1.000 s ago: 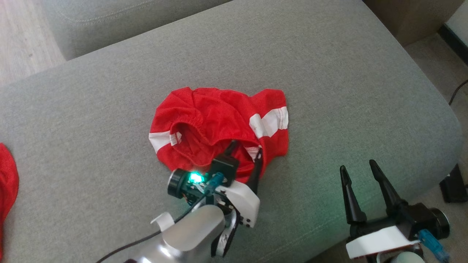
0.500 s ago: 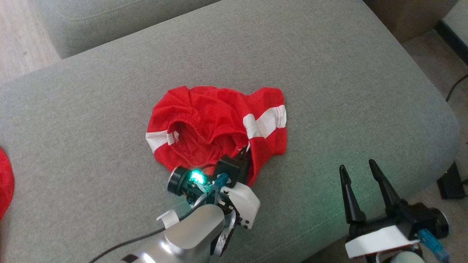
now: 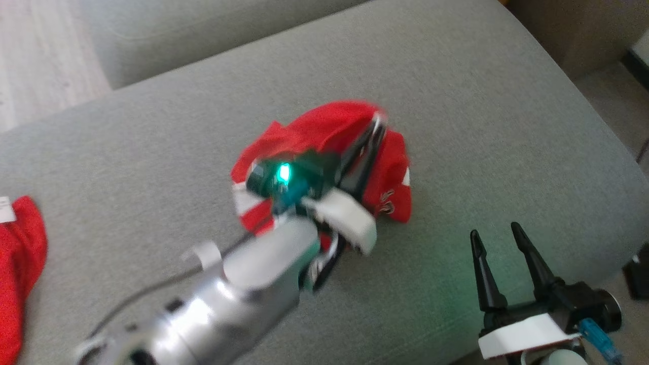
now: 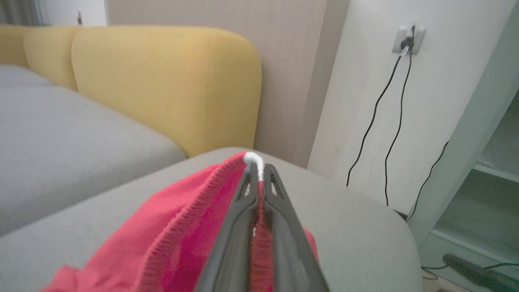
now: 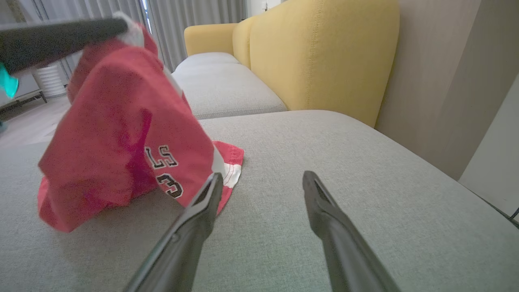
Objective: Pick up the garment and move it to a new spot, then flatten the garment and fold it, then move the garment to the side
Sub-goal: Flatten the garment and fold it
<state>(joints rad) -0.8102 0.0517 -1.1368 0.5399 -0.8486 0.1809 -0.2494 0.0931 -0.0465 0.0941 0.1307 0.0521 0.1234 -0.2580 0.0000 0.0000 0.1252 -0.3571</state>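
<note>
The garment (image 3: 324, 129) is red mesh with white bands and black-and-white lettering. It hangs in a peak above the grey sofa cushion (image 3: 456, 111), its lower edge still on the cushion. My left gripper (image 3: 376, 123) is shut on its white-trimmed hem at the top. In the left wrist view the left gripper (image 4: 254, 164) pinches that hem, with the garment (image 4: 178, 239) draping below. My right gripper (image 3: 499, 235) stands open at the lower right, apart from the garment. In the right wrist view the right gripper (image 5: 261, 178) has nothing between its fingers, and the garment (image 5: 117, 138) hangs at the left.
Another red cloth (image 3: 20, 274) lies at the cushion's left edge. A second grey cushion (image 3: 203, 35) sits behind, wooden floor (image 3: 40, 56) at the far left. A yellow sofa back (image 5: 324, 52) stands beyond. Cables (image 4: 385, 117) hang on the wall past the cushion's end.
My left gripper closed on the garment's hem and lifted it up and away, pulling the cloth into a peak. The right gripper stayed put. The head view shifted slightly.
</note>
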